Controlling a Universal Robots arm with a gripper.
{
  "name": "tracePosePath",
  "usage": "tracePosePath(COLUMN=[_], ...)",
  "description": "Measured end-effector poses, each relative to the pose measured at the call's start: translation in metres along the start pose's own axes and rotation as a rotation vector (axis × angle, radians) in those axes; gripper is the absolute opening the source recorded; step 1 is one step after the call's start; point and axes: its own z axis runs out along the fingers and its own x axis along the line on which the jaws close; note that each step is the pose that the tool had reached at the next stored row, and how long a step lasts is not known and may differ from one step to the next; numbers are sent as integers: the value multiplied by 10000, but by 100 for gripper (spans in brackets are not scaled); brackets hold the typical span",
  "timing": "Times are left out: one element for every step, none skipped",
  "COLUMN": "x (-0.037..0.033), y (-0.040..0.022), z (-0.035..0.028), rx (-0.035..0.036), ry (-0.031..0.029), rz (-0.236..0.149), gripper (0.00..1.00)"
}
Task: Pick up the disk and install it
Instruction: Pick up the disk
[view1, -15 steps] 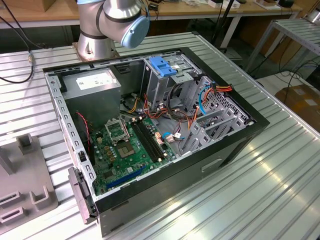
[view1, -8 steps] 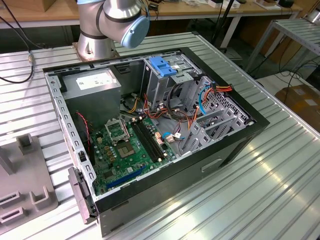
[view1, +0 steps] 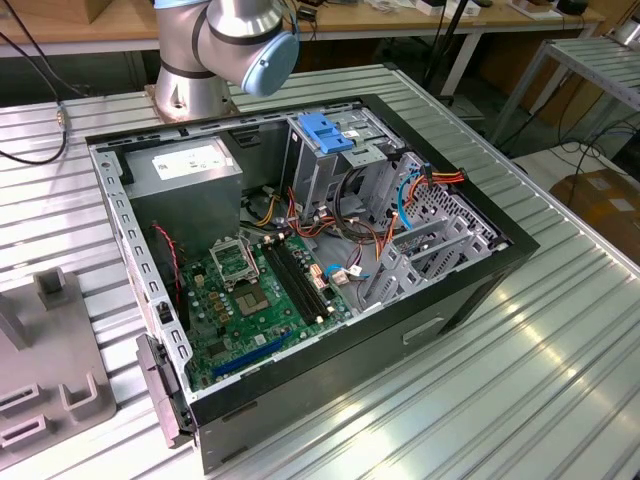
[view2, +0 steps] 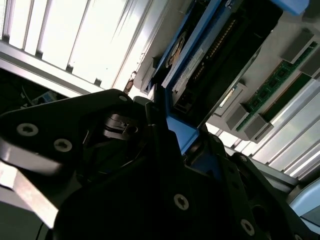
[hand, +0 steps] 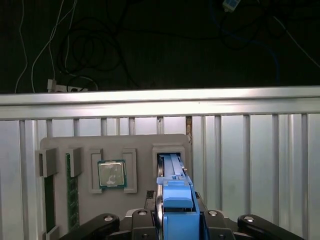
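In both wrist views the disk stands on edge in a slot of a grey fixture tray. It is a dark drive in a blue plastic carrier. My gripper is at the disk's near end, and its black fingers press on either side of the blue carrier. In the second wrist view the gripper is shut on the carrier's blue tab. The disk runs away from it, with its connector edge showing.
The tray also holds a processor chip and memory sticks, with a table edge beyond. In the exterior view an open computer case lies on the slatted metal table. It has a blue handle in its drive cage. The arm's base stands behind, and a grey fixture sits at the exterior view's left.
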Motion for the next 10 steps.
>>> tracePosePath(x=[2, 3, 3, 5, 5, 7, 7, 8, 9, 10], y=[-1, -1, -1, -2, -2, -2, -2, -3, -3, -3], z=[-31, -53, -70, -92, -109, -134, -151, -170, -183, -199], rx=[-2, -1, -1, -2, -1, -1, -2, -2, -1, -2], ry=[0, 0, 0, 1, 0, 0, 0, 0, 0, 1], rz=[0, 0, 0, 0, 0, 0, 0, 0, 0, 0], gripper=[37, 37, 37, 37, 37, 37, 37, 37, 37, 37])
